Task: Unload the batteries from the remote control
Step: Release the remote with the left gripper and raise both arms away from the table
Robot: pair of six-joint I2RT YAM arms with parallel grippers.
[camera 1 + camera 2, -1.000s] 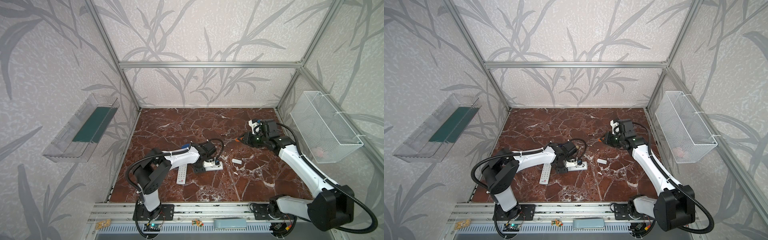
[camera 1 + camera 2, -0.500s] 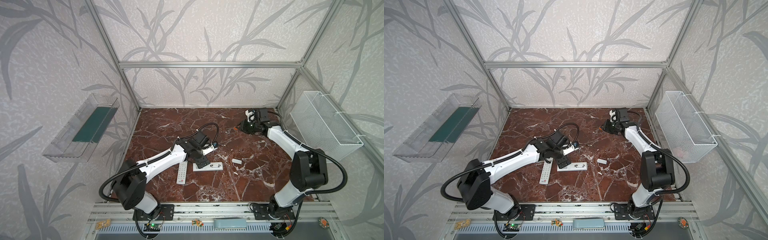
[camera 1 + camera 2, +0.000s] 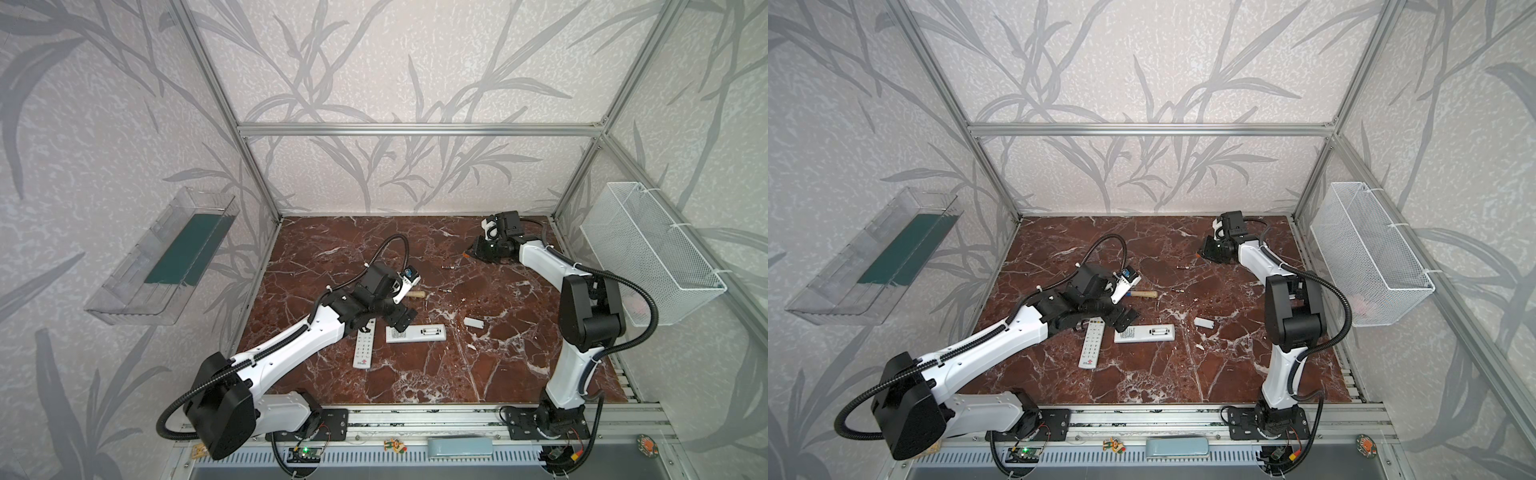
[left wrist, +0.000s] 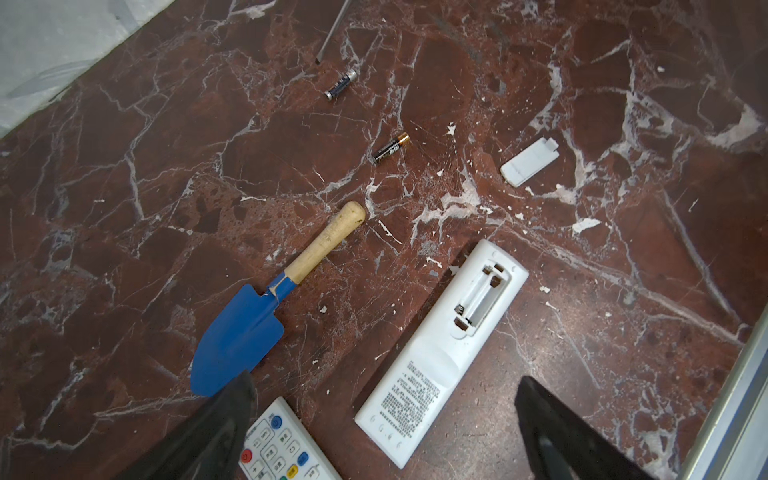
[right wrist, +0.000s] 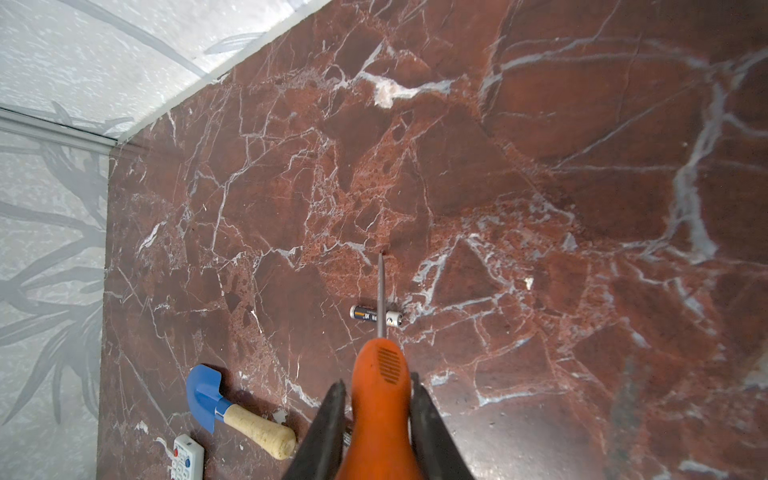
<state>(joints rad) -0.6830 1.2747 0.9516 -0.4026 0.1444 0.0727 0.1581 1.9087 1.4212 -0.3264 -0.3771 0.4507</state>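
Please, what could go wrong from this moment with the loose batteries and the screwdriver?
1. The screwdriver, held in the right gripper, points near a loose battery; a nudge might roll it across the smooth marble.
2. The open left gripper hangs above the opened remote; lowering it might hit the face-up remote beside it.

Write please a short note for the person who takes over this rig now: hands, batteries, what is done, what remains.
Left hand: open, empty, above the face-down remote's end.
Right hand: shut on the orange screwdriver.
Batteries: two lie loose on the table, apart from both remotes.
Done: cover off, that remote's compartment looks empty.
Left: the face-up remote; its battery side is hidden, so check it.
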